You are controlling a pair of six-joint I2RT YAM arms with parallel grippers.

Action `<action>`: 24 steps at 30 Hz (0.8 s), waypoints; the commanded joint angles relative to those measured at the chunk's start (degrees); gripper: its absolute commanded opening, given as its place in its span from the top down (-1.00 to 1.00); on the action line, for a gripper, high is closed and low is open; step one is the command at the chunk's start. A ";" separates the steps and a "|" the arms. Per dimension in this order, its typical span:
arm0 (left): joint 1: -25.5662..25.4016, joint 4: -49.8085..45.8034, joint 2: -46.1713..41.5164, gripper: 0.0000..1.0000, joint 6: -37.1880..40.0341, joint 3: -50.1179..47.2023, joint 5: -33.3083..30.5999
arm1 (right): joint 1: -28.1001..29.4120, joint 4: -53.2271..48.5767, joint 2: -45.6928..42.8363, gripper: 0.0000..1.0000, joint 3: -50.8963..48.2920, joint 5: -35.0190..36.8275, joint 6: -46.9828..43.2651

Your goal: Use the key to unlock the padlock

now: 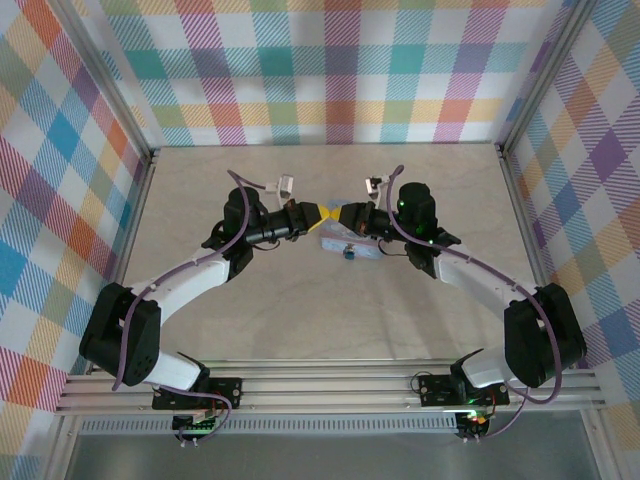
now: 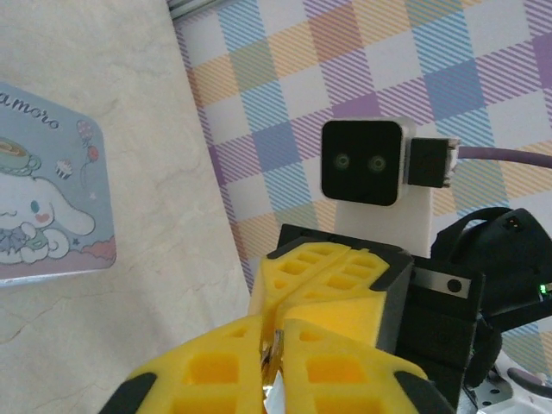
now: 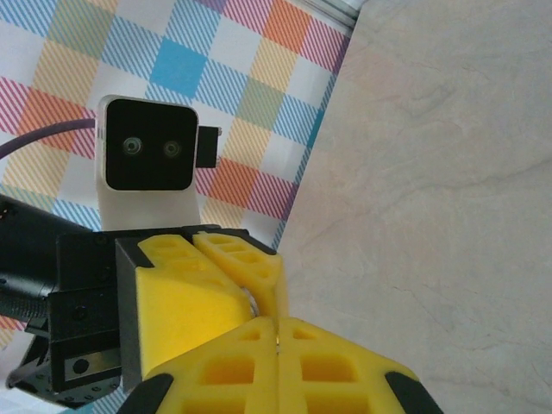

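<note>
My two grippers meet tip to tip above the middle of the table. The left gripper (image 1: 322, 213) is just opening around the key (image 2: 279, 358), a thin metal blade wedged between its yellow pads (image 2: 216, 366). The blade's tip points into the seam of the right gripper's fingers (image 2: 345, 276). My right gripper (image 1: 343, 216) is shut, with a thin metal sliver (image 3: 278, 343) showing between its pads, and the left gripper's fingers (image 3: 190, 293) face it. The padlock (image 1: 349, 252), a tiny blue speck, sits at the near edge of the tin, below both grippers.
A pale blue cartoon-printed tin (image 1: 335, 243) lies on the table under the grippers, and it appears at the left of the left wrist view as a tin (image 2: 43, 190). Checked walls enclose the beige table (image 1: 200, 320) on three sides. Purple cables loop over both arms.
</note>
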 commanded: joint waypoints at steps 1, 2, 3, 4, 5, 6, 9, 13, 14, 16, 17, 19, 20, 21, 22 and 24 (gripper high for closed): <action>-0.66 -6.37 -3.01 0.62 7.35 2.85 0.77 | -0.72 -4.47 -2.13 1.00 2.89 -2.27 -4.55; -0.43 -9.54 -3.82 0.56 9.63 3.51 0.81 | -1.05 -6.79 -2.32 1.00 3.57 -2.69 -6.09; -0.22 -13.76 -4.65 0.52 12.78 4.74 0.84 | -1.48 -10.59 -2.48 1.00 4.78 -3.43 -8.70; -0.12 -19.09 -5.32 0.47 16.40 6.64 0.75 | -1.92 -15.49 -2.38 1.00 6.63 -4.17 -12.06; -0.07 -24.71 -5.69 0.43 20.08 8.73 0.74 | -2.08 -20.28 -2.18 1.00 8.64 -4.75 -15.53; -0.07 -30.41 -6.01 0.39 24.64 11.00 1.16 | -2.14 -26.85 -1.79 1.00 11.29 -4.95 -20.69; -0.10 -44.17 -7.11 0.29 35.51 16.14 0.18 | -2.17 -42.69 -0.12 1.00 18.79 -4.42 -33.05; -0.11 -50.85 -8.24 0.15 45.24 18.54 1.19 | -2.17 -52.94 2.13 1.00 24.92 -7.11 -42.00; -0.16 -50.87 -8.61 0.13 47.06 18.41 1.90 | -2.17 -54.59 2.54 1.00 26.05 -7.86 -43.41; -0.39 -49.15 -9.91 0.06 50.43 16.97 2.62 | -2.14 -57.94 3.40 1.00 28.06 -9.40 -46.04; -0.63 -47.63 -10.68 0.05 51.58 15.88 2.43 | -2.15 -59.34 3.71 1.00 28.86 -10.01 -47.14; -0.89 -44.10 -12.32 0.05 53.51 13.37 2.50 | -2.09 -62.49 4.25 1.00 30.23 -10.75 -50.12; -0.90 -43.41 -12.67 0.05 53.85 12.83 2.48 | -2.08 -63.50 4.34 1.00 30.51 -10.55 -51.48; -0.99 -43.33 -12.48 0.05 54.03 12.89 2.43 | -2.07 -64.54 4.19 1.00 30.71 -9.75 -52.74; -0.99 -43.98 -11.99 0.05 54.17 13.60 2.83 | -2.08 -65.39 4.01 1.00 30.80 -9.06 -53.96; -1.08 -45.51 -10.10 0.06 54.36 15.36 5.18 | -2.03 -66.73 3.73 1.00 31.05 -8.63 -56.07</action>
